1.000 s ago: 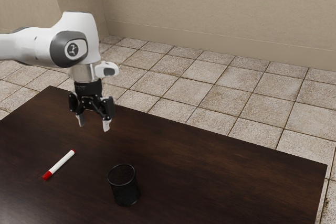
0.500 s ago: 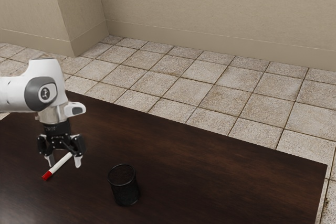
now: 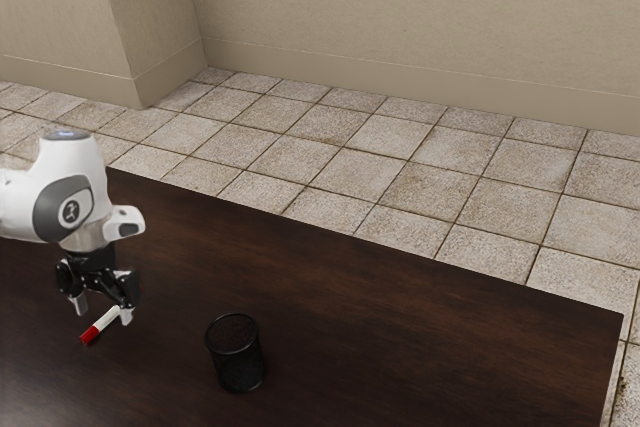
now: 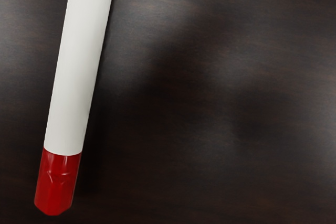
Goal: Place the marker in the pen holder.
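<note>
1. OK, so the pincer (image 3: 103,313) is open, its two fingers standing apart. It's down low over the tabletop (image 3: 400,337), right by the marker (image 3: 106,318).

2. The marker is lying flat on the tabletop, white barrel with a red end (image 3: 90,336) (hard to miss that red, honestly). In the exterior view it runs at a slant, red end toward the view's lower left and poking out past the pincer. The other end is hidden behind the pincer there, so can't say much about it.

3. Wrist view gives a nice close look at the same marker: long white body, then the red end, with dark wood grain and soft shadow next to it.

4. The pen holder (image 3: 237,357) is a round black cup with a thin rim, standing upright on the tabletop. It's off to the exterior view's right of the pincer and marker, clearly apart from both.

5. Backdrop stuff: pale square floor tiles (image 3: 410,187) and a plain beige wall (image 3: 400,17) beyond the dark wooden tabletop.
</note>
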{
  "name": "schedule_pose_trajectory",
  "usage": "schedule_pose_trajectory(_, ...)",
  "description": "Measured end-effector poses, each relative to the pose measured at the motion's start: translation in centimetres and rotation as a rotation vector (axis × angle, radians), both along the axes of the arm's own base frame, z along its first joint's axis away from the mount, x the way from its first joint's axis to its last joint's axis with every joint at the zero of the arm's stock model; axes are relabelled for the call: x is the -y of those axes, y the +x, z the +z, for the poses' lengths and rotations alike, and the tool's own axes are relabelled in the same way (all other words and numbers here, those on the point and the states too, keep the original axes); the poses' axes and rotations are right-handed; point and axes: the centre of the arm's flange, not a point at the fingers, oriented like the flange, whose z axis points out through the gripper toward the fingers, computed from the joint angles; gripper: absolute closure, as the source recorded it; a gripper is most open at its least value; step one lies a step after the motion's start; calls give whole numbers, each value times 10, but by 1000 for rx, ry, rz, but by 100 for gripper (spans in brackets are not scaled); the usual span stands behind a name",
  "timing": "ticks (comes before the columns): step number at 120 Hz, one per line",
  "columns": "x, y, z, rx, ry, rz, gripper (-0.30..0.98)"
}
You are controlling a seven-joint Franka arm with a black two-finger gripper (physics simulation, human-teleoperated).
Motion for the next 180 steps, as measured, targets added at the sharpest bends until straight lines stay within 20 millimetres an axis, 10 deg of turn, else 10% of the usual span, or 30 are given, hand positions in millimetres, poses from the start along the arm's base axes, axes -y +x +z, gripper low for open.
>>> schedule_pose_trajectory(126, -50, -11, -45, 129, 52, -155, 52)
schedule_pose_trajectory(180, -16, -10, -49, 144, 52, -244, 70)
